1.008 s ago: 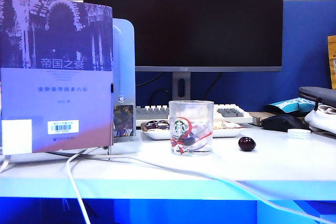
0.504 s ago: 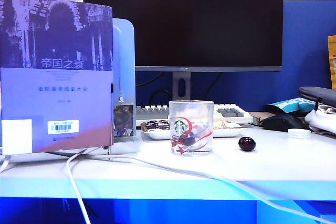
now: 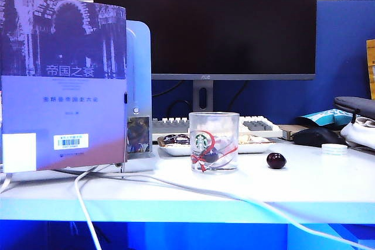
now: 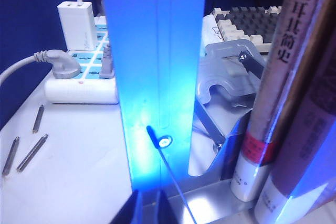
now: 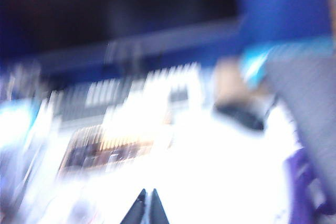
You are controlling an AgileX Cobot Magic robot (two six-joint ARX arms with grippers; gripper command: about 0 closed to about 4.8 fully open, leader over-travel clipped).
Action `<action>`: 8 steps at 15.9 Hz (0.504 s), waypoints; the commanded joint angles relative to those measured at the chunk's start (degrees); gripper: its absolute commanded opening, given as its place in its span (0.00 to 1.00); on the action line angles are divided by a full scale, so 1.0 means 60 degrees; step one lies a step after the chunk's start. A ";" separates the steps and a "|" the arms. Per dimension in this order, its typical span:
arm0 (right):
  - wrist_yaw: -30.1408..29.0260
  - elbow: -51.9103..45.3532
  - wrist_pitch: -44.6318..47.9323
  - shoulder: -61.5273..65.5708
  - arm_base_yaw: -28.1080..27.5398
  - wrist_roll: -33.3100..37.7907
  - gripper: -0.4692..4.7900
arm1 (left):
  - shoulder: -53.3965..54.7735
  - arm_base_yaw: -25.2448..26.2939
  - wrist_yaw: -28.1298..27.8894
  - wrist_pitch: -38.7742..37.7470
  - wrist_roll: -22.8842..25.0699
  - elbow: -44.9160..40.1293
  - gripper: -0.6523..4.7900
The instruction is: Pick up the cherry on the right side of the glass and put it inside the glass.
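One cherry [image 3: 276, 160] lies on the white counter [image 3: 304, 188], just right of the glass [image 3: 214, 141] and a little apart from it, so the pick has not happened and nothing of the task shows as done. The glass stands upright near the middle of the counter; something dark shows low behind its printing, but I cannot tell whether that lies in the glass or behind it.

Neither arm appears in the exterior view. The right gripper [image 5: 145, 207] shows only in its own wrist view, as two dark fingers [image 5: 137, 211] pressed together to a point with nothing between them. That view is heavily smeared; a keyboard [image 5: 131, 95] and a dark mouse [image 5: 239, 115] can be made out, but not the cherry or the glass.

The left gripper [image 4: 148, 209] sits low in front of a blue panel [image 4: 155, 77], beside books [image 4: 289, 103] and a power strip [image 4: 81, 77], well away from the work. Its fingers [image 4: 131, 211] look close together and hold nothing.

All of the task is left: spread the right fingers, reach the cherry, pinch it, lift, carry it over the rim and let go.
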 commanded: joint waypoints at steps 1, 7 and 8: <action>-0.1260 0.1596 -0.1319 0.2259 0.0000 -0.0510 0.09 | -0.0033 0.0007 0.0036 -0.0120 -0.0029 -0.0007 0.22; -0.5927 0.2958 0.0000 0.5417 0.0011 0.1701 0.09 | -0.0033 0.0004 0.0040 -0.0120 -0.0029 -0.0007 0.22; -0.5599 0.2958 -0.0091 0.5712 0.0011 0.1242 0.09 | -0.0033 0.0007 0.0036 -0.0120 -0.0029 -0.0007 0.22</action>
